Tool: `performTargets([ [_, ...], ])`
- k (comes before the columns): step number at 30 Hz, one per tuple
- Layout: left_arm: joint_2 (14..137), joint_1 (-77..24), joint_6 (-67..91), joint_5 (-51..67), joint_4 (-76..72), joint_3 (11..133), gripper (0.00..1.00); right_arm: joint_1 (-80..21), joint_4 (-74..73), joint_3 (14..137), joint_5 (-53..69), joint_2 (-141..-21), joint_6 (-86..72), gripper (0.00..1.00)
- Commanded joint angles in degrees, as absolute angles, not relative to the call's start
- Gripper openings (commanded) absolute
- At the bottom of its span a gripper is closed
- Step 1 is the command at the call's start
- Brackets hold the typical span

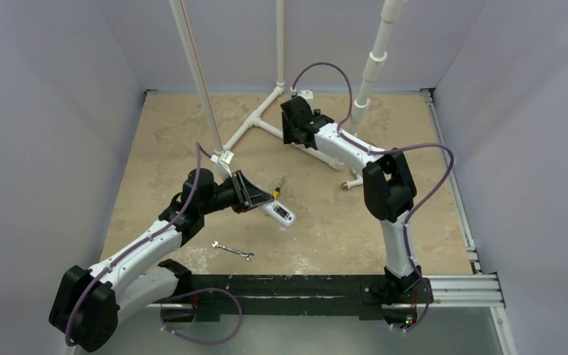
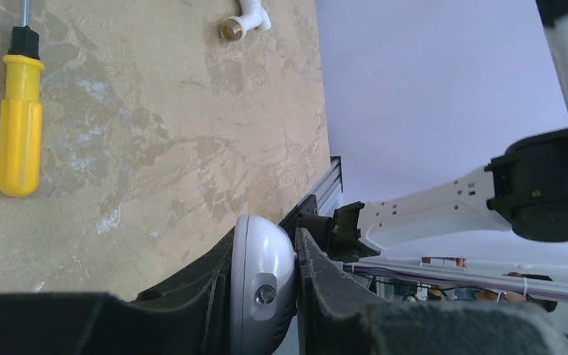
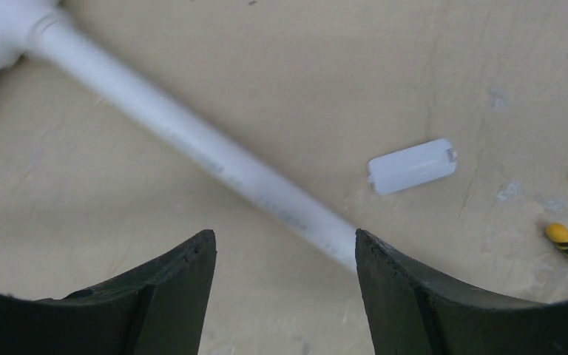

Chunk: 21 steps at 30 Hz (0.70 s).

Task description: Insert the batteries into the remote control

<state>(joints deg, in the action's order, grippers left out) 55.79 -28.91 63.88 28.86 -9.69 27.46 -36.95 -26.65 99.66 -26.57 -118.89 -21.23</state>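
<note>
Right now I am pinching the remote control (image 1: 281,213) by one end in my tightly closed left gripper (image 1: 255,196) over the middle of the table (image 1: 325,229), while my right gripper (image 3: 282,237) is hanging open and empty above a white pipe (image 3: 192,148), likely snagging it if lowered.

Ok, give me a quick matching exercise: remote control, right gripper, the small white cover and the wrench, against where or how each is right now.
1 remote control
2 right gripper
3 small white cover
4 wrench

A lying flat beside the white pipe
B silver, loose on the table
C open, holding nothing
D clamped in the left gripper

Pairs: 1-D, 2-C, 3-A, 4-B
</note>
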Motion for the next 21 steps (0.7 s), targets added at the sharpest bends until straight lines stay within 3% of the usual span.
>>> performTargets([
  [1,54.02,-28.73,62.51,29.79,-9.85,27.94,0.00,-28.30,-29.25,107.28,-28.26,-123.46,-29.40,0.67],
  [10,55.34,-28.74,62.31,30.43,-9.57,28.55,0.00,-21.93,-40.21,117.35,-33.01,-134.65,-45.53,0.68],
  [21,57.83,-28.74,62.23,31.39,-10.34,29.56,0.00,-21.69,-38.53,110.25,-33.85,-132.05,-51.16,0.69],
])
